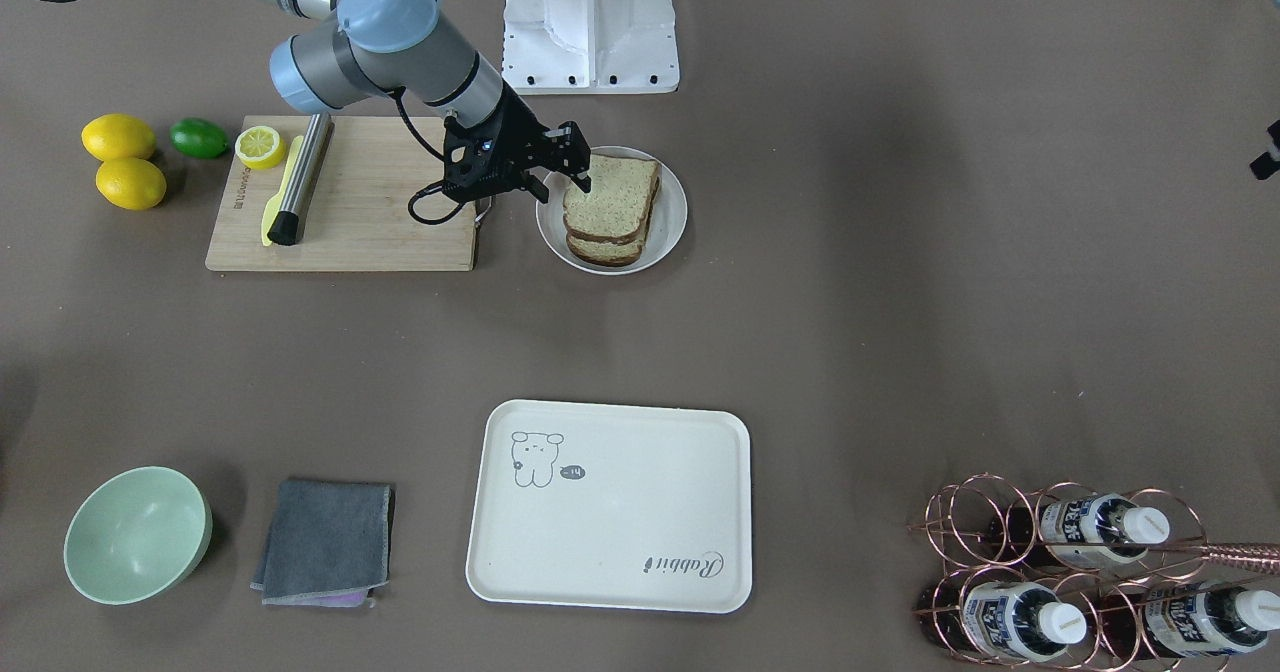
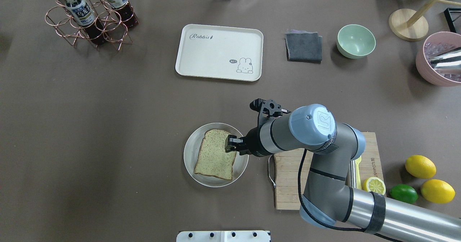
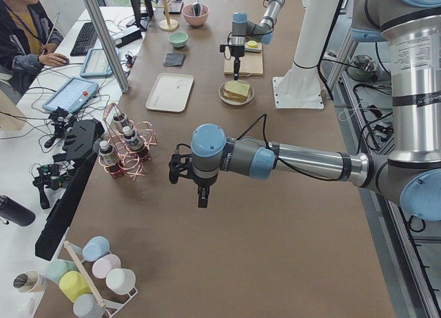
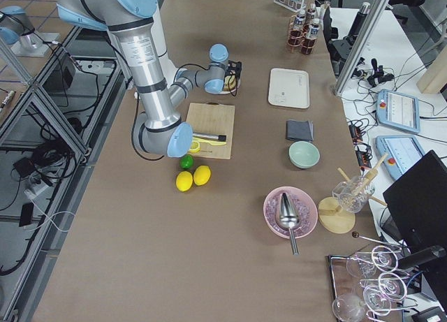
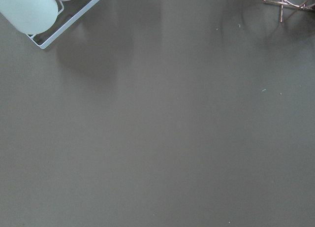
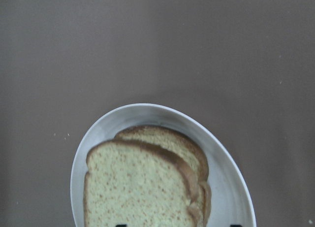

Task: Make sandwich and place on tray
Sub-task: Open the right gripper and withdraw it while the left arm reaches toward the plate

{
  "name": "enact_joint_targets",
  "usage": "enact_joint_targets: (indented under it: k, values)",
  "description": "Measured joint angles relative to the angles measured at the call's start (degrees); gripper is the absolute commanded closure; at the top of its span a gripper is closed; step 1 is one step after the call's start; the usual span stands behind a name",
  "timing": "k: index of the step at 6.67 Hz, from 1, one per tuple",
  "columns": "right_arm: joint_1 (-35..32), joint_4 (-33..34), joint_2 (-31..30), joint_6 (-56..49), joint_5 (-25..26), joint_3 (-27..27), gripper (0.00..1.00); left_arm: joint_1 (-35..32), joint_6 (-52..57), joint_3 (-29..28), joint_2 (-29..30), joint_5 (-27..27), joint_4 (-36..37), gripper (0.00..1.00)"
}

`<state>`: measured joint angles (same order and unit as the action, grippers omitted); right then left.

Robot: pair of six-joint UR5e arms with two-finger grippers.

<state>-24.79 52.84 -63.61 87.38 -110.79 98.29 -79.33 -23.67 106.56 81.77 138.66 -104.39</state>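
Two slices of greenish-tan bread (image 1: 610, 207) lie stacked on a round white plate (image 1: 672, 214); they also show in the overhead view (image 2: 215, 159) and the right wrist view (image 6: 142, 187). No fried egg shows in any view. My right gripper (image 1: 562, 188) is open and empty, low over the stack's edge on the cutting-board side (image 2: 232, 144). The cream tray (image 1: 610, 502) with the rabbit drawing lies bare across the table (image 2: 216, 51). My left gripper (image 3: 200, 194) hangs over bare table far from the plate; it is open.
A wooden cutting board (image 1: 380, 212) with a steel rod (image 1: 300, 177), yellow knife and lemon half (image 1: 260, 146) lies beside the plate. Lemons and a lime (image 1: 199, 138) lie beyond it. A green bowl (image 1: 137, 534), grey cloth (image 1: 325, 542) and bottle rack (image 1: 1080, 572) flank the tray.
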Motion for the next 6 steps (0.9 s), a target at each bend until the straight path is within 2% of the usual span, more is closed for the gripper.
enact_joint_targets:
  k: [1,2,4,6]
  values:
    - [-1.23,0.16,-1.09,-0.04,-0.38,0.76,0.0,8.5,-12.45,0.05,2.26,-1.5,-6.7,0.02]
    - [-4.02,0.27,-3.12,-0.43,-2.5,1.26,0.0,17.56,-24.01,0.53,5.35,-5.41,-10.79,0.02]
    - [-12.22,0.38,-8.93,-4.87,-11.2,3.48,0.0,33.41,-40.87,2.0,11.36,-15.42,-13.31,0.02]
    - [-17.95,0.22,-17.83,-13.72,-16.17,6.59,0.0,46.31,-49.45,1.84,17.62,-23.69,-13.24,0.03]
